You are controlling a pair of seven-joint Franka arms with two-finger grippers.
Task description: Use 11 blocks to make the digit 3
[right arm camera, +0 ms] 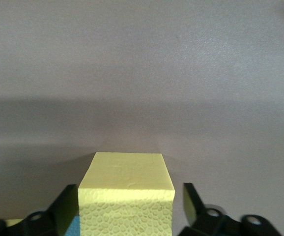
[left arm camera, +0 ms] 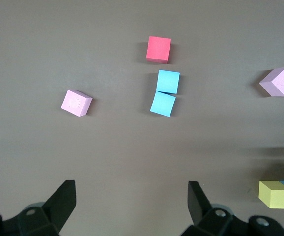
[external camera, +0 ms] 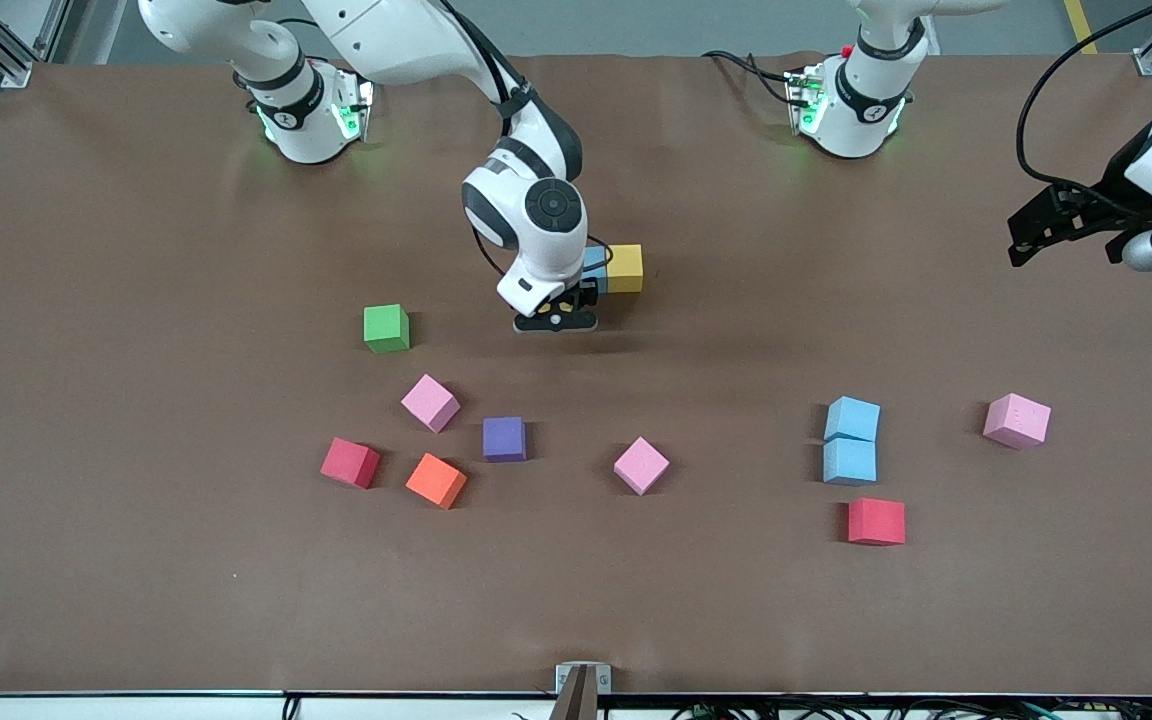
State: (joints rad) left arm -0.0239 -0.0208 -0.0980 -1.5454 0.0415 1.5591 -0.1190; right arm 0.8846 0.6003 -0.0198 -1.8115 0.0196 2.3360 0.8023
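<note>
My right gripper [external camera: 556,320] reaches down at the table's middle. In the right wrist view it [right arm camera: 130,204] is open around a yellow block [right arm camera: 126,196]; one finger [right arm camera: 191,201] stands off the block's side. This block rests on the table beside a light blue block [external camera: 594,266] that touches another yellow block [external camera: 624,268]. Nearer the front camera lie loose blocks: pink [external camera: 430,402], purple [external camera: 504,438], red [external camera: 350,462], pink [external camera: 641,465], two touching light blue ones [external camera: 850,440], red [external camera: 876,521] and pink [external camera: 1017,420]. My left gripper [external camera: 1026,235] waits open in the air with nothing between its fingers [left arm camera: 63,199].
A green cube [external camera: 386,328] sits toward the right arm's end, and an orange cube [external camera: 436,480] lies between the red and purple blocks. Both arm bases [external camera: 308,115] [external camera: 851,105] stand along the table's edge.
</note>
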